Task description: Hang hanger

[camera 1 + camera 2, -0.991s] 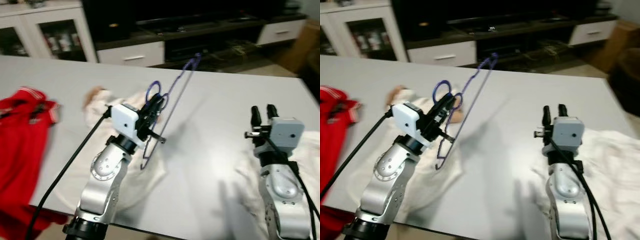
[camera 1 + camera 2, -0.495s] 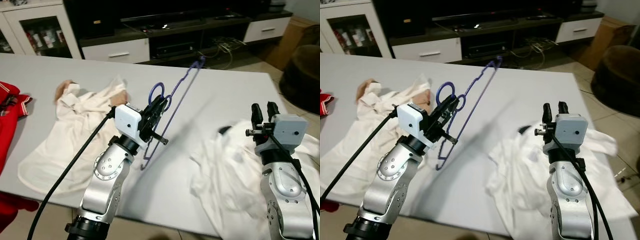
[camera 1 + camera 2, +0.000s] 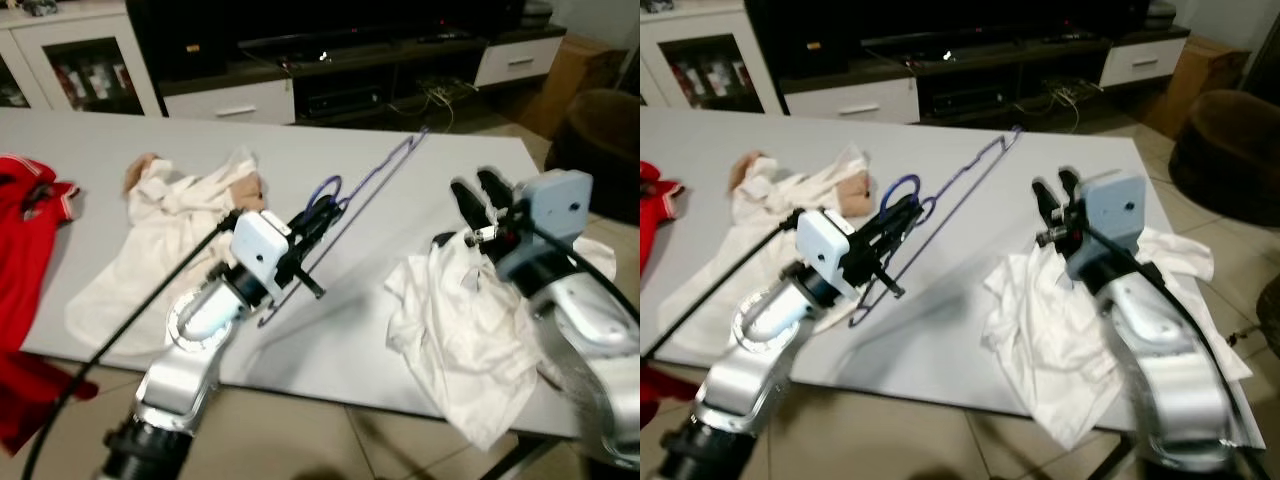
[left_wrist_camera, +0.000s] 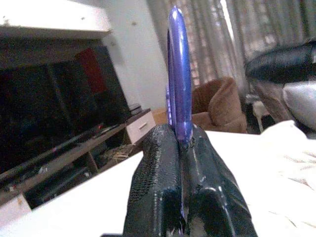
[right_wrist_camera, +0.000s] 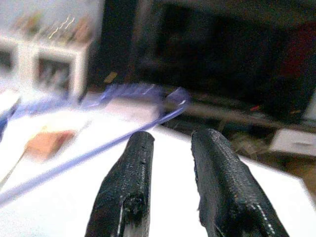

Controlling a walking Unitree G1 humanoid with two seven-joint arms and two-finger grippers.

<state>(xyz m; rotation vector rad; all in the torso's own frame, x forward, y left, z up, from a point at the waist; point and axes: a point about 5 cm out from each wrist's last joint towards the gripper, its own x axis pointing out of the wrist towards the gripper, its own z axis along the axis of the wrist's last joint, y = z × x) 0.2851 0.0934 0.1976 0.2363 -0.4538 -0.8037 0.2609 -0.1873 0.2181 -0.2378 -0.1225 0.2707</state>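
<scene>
A purple wire hanger (image 3: pixel 370 180) slants low over the grey table (image 3: pixel 340 340). My left gripper (image 3: pixel 318 212) is shut on it beside the hook loop; in the left wrist view the two fingers (image 4: pixel 153 187) pinch the purple wire (image 4: pixel 177 74). To the right of the hanger's far end, my right gripper (image 3: pixel 477 193) is raised above a crumpled white garment (image 3: pixel 460 320). It stands open, with a gap between its fingers (image 5: pixel 136 153) and nothing in it. The hanger (image 5: pixel 98 148) passes blurred just beyond those fingertips.
A white shirt (image 3: pixel 170 230) lies spread on the table's left part and a red garment (image 3: pixel 30 220) at the far left edge. Behind the table stand a dark TV unit (image 3: pixel 330 60) with white drawers and a glass-door cabinet (image 3: pixel 70 60). A brown armchair (image 3: pixel 605 125) is at right.
My right arm has swung in to the left, toward the hanger's far end. The left arm has lowered and tilted, so the hanger lies flatter. The view has shifted slightly.
</scene>
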